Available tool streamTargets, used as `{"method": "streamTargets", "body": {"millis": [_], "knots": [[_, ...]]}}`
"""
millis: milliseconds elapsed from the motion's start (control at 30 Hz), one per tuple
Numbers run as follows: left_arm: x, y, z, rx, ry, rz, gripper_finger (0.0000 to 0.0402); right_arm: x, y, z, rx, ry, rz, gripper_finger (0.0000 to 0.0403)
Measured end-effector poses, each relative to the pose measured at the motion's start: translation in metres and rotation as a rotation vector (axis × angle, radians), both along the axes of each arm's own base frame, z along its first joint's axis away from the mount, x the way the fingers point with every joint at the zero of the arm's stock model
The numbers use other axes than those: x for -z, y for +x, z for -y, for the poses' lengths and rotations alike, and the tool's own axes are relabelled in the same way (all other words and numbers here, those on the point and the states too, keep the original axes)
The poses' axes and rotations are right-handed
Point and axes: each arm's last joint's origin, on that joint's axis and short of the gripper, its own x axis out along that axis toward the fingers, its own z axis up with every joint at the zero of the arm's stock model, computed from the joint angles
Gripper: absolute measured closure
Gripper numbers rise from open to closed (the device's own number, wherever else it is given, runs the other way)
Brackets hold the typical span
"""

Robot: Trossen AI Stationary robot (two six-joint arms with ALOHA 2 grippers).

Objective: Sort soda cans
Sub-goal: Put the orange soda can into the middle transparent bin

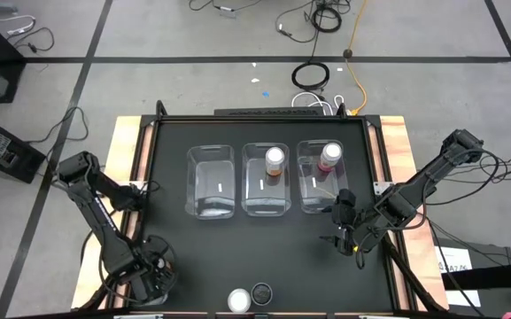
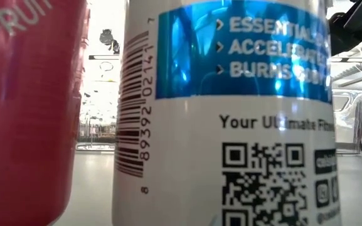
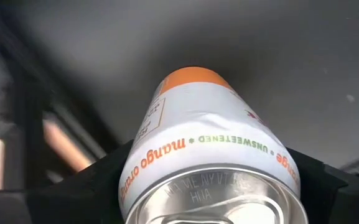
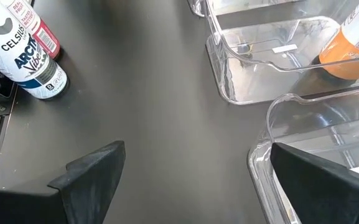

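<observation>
My left gripper [image 1: 151, 270] is at the near left of the black table, shut on an orange-and-white soda can [image 3: 204, 143]; in the high view the gripper hides the can. My right gripper [image 1: 347, 233] is open and empty just near of the right clear bin [image 1: 319, 202]; its fingers [image 4: 95, 171] stand wide apart. An orange can [image 1: 274, 160] stands in the middle bin and a pink can [image 1: 329, 157] in the right bin. Two more cans [image 1: 250, 297] stand at the near edge; the low view shows them as a pink can [image 2: 24, 107] and a white-and-blue can [image 2: 231, 113]. My left gripper pinches the can between its two fingers [image 3: 98, 177], on opposite sides of its wall just below the silvery top [image 3: 132, 177]. The fingers come from above, and the can's orange bottom end [image 3: 191, 78] points away from them. Whether the bottom rests on the table, I cannot tell.
Three clear bins stand in a row at mid-table; the left bin [image 1: 211, 181] holds no can. Wooden boards [image 1: 129, 151] edge the table left and right. Cables lie on the floor beyond the far edge.
</observation>
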Motion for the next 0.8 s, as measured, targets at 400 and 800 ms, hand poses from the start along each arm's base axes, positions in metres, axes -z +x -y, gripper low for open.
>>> {"method": "streamTargets", "body": {"millis": [400, 800], "knots": [[-0.057, -0.004, -0.056, -0.034, 0.003, 0.159, 0.0097, 0.0, 0.0, 0.0, 0.004, 0.004, 0.0, 0.0009], [-0.109, -0.002, -0.135, 0.0, 0.178, 0.669, 0.0097, -0.001, 0.001, -0.001, 0.06, 0.069, 0.016, 0.0009]]}}
